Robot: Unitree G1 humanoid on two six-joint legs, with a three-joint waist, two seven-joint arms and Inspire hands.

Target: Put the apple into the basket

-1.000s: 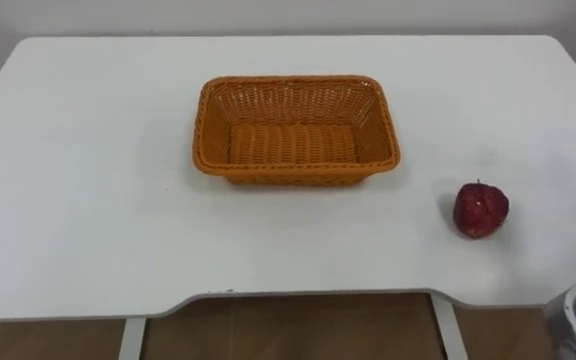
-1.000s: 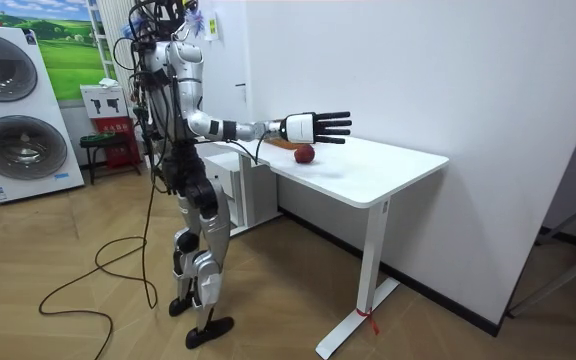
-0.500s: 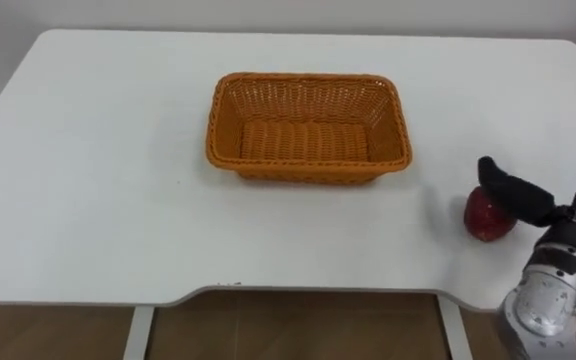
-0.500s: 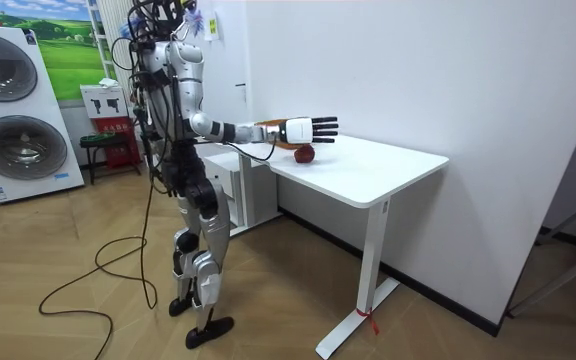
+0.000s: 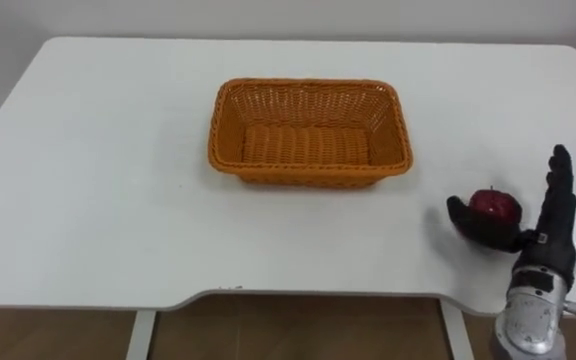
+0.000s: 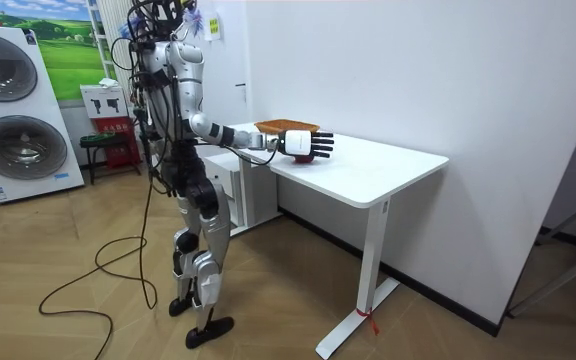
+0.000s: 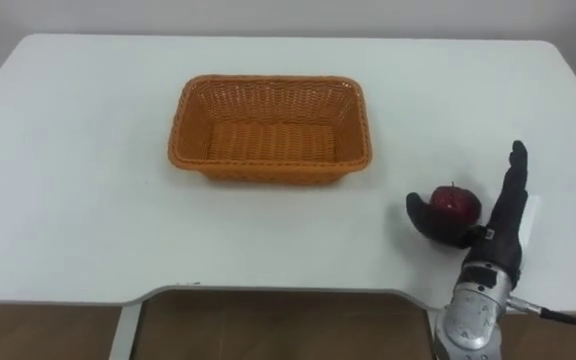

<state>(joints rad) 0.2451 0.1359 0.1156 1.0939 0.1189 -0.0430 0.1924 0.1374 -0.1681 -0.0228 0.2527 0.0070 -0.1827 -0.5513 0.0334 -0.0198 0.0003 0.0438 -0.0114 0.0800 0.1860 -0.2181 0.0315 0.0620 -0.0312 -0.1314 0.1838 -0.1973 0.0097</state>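
Observation:
A red apple (image 5: 495, 203) sits on the white table (image 5: 98, 180) near its front right corner. My right hand (image 5: 531, 240) is at the apple, open: the thumb reaches across the apple's near side and the straight fingers (image 5: 560, 185) stand up along its right side. The apple rests on the table. An orange wicker basket (image 5: 308, 87) stands empty at the table's middle, well to the left of and beyond the apple. In the room view I stand at the table's long front side with my right hand (image 6: 303, 146) stretched out low over the tabletop in front of the basket (image 6: 286, 125).
The table's front edge (image 5: 298, 294) runs close below the apple, with a shallow cut-out in its middle. Bare tabletop lies between basket and apple. Two washing machines (image 6: 13, 110) stand behind me in the room view.
My right hand has come down from above the table and drawn in to the apple, its thumb now round the near side. The apple and the basket have stayed in place.

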